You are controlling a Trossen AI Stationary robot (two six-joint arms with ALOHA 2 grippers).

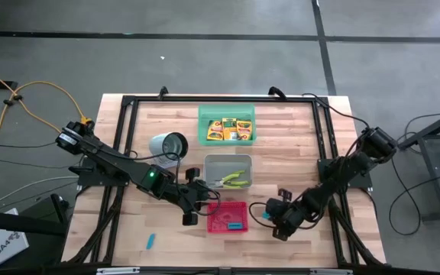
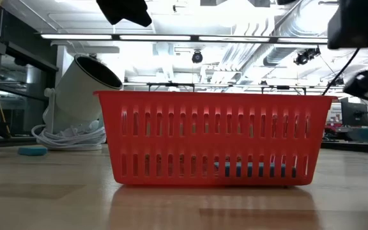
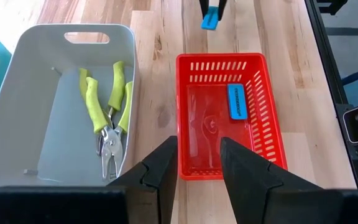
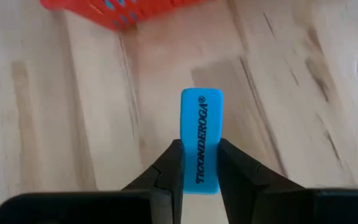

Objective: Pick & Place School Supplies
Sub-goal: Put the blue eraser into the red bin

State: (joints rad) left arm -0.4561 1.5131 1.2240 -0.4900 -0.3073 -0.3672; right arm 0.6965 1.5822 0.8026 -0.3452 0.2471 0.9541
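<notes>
Well along, by the look of it. Crayon boxes (image 1: 228,128) sorted into the green tray (image 1: 203,114), pliers (image 3: 107,124) in the grey tray (image 3: 17,93), one blue eraser (image 3: 237,101) in the red basket (image 3: 272,118) just ahead of the empty, parted left gripper (image 3: 198,163). Right gripper (image 4: 199,163) clamped on another eraser (image 4: 201,137), basket beyond it. Third eraser (image 1: 150,241) loose on the table (image 1: 128,229), far off.

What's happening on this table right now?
The right gripper is shut on a light-blue eraser just right of the red tray, which already holds another blue eraser. The left gripper hovers open over that tray. A third blue eraser lies on the table.
</notes>
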